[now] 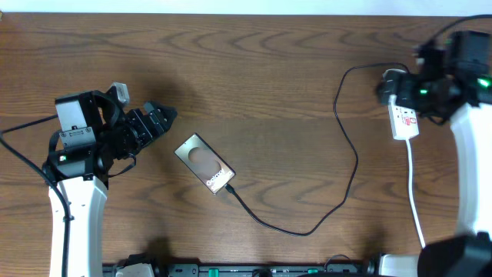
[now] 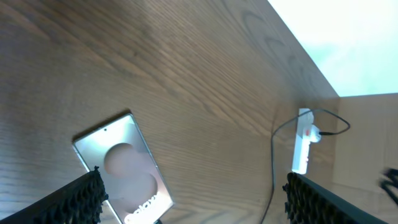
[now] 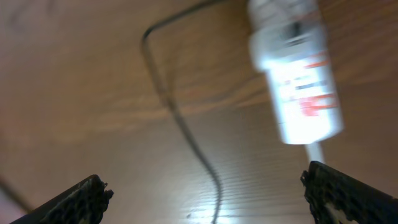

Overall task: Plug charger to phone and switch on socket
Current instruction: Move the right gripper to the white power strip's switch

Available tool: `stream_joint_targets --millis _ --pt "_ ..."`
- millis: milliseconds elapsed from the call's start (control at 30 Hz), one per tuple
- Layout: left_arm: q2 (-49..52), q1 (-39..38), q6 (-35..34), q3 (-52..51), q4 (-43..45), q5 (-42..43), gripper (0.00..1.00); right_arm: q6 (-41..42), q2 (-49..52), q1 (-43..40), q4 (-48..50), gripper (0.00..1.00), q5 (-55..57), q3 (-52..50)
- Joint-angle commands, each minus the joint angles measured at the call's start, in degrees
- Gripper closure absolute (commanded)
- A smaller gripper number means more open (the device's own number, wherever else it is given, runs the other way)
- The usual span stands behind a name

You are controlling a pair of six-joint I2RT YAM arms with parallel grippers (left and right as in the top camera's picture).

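Observation:
The phone (image 1: 204,163) lies flat and slanted on the wooden table; it also shows in the left wrist view (image 2: 124,168) with white lettering at its near end. The black charger cable (image 1: 350,173) runs from the phone's lower end in a loop up to the white socket strip (image 1: 404,120). The cable tip sits at the phone's end. My left gripper (image 1: 157,121) is open, left of the phone. My right gripper (image 1: 396,86) is open, above the strip's round plug end. The right wrist view shows the strip (image 3: 298,81) and cable (image 3: 186,130), blurred.
The strip's white cord (image 1: 415,192) runs down toward the table's front edge on the right. The table's far edge (image 1: 246,17) borders a white surface. A black rail (image 1: 246,269) runs along the front edge.

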Motion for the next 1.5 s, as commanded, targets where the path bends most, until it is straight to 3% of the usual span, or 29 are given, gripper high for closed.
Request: stream_joint_targets --millis 0,233,467,567,867,1100,1467 --pt "-0.5 0.04 1.09 0.72 0.24 -2.64 0.1 5.6 -3.78 -3.37 1.05 0.01 10.69 0.7" --pt "-0.5 0.04 1.09 0.72 1.79 -2.6 0.11 4.15 -2.47 -10.34 3.67 0.01 10.34 0.68" --pt "-0.5 0.04 1.09 0.72 1.92 -2.6 0.11 -16.02 2.27 -15.47 10.12 0.01 -6.93 0.68" --pt "-0.5 0.04 1.09 0.72 1.88 -2.6 0.1 -20.13 4.55 -15.98 13.42 0.01 -8.31 0.68" --pt "-0.5 0.04 1.09 0.7 1.49 -2.6 0.11 -18.36 14.19 -16.02 16.37 0.01 -8.61 0.68" --pt "-0.5 0.04 1.09 0.7 1.27 -2.6 0.11 -13.25 21.57 -16.0 16.5 0.02 -15.67 0.68" --pt "-0.5 0.02 1.09 0.7 0.76 -2.6 0.11 -13.29 26.08 -14.53 16.81 0.01 -17.18 0.66"
